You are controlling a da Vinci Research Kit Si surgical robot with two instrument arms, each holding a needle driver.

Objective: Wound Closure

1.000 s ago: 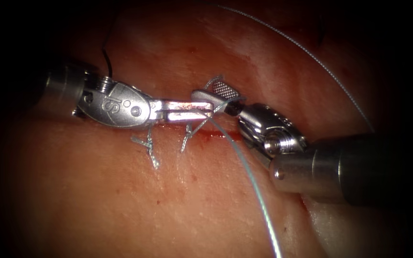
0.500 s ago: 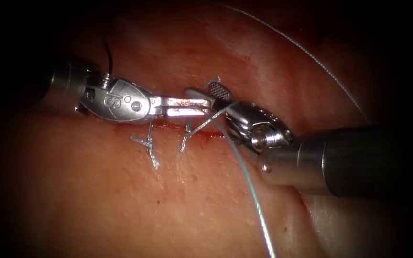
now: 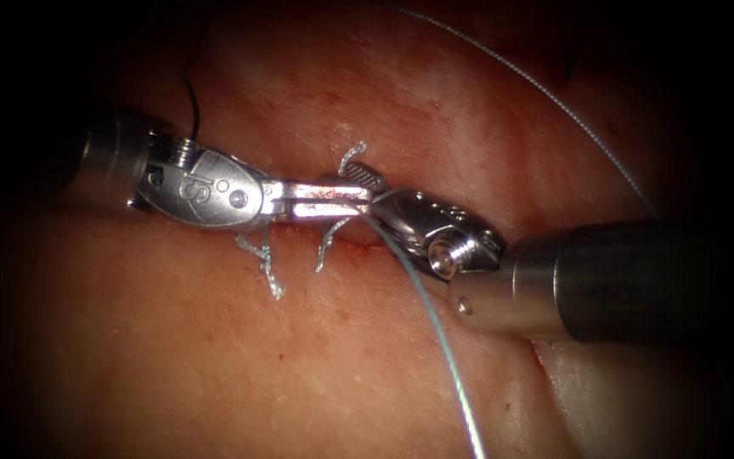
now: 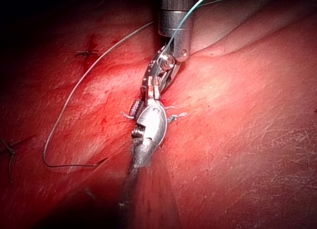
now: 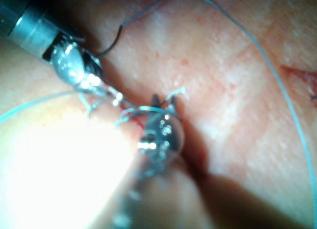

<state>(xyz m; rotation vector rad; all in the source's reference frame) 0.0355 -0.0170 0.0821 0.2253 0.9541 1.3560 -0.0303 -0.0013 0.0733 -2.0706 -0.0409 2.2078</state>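
- The left tool lies along the cut in the tissue, its fingers pressed together and pinching the thread at their tips.
- From that grip the thread runs away from the cut, across the near tissue.
- The right tool meets the left tool tip to tip over the cut. Its fingers are still open around a short thread end that curls up from them.
- A thin, dark, curved piece, seemingly the needle, lies on the tissue beyond the cut, near the left tool's wrist. Neither tool holds it.
- Two stitch tails lie on the near side of the cut, beneath the left tool.
- Red fluid lines the cut.
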